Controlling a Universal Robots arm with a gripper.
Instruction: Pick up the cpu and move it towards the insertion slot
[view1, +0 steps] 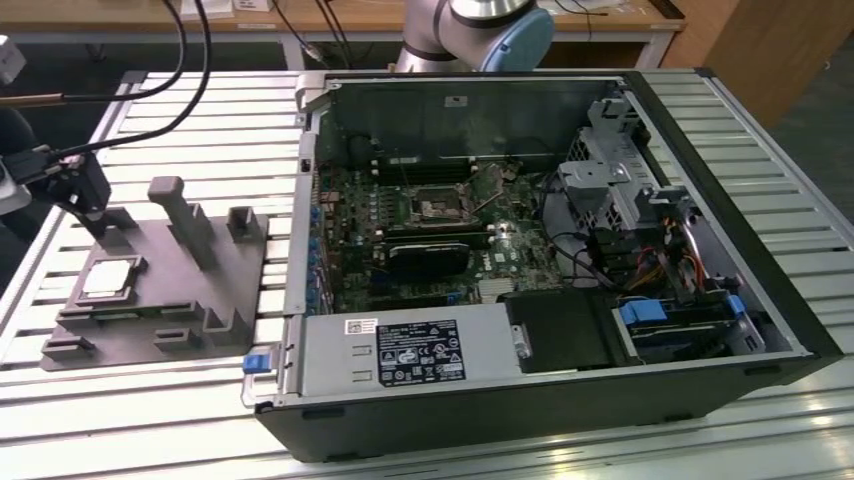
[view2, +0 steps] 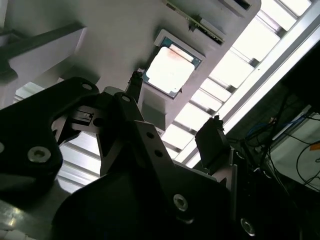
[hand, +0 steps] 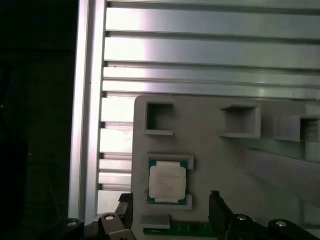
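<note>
Our gripper hangs wide open and empty just above the cpu (a finger off either side). We see the cpu lying flat in the grey fixture at the exterior view's left on the table. The insertion slot sits well apart to the right, inside the computer case.

Cpu: pale metal face with a dull sheen (darker rim). Fixture block: smooth matt grey plastic. Table: ribbed bare metal, brightly reflective.
</note>
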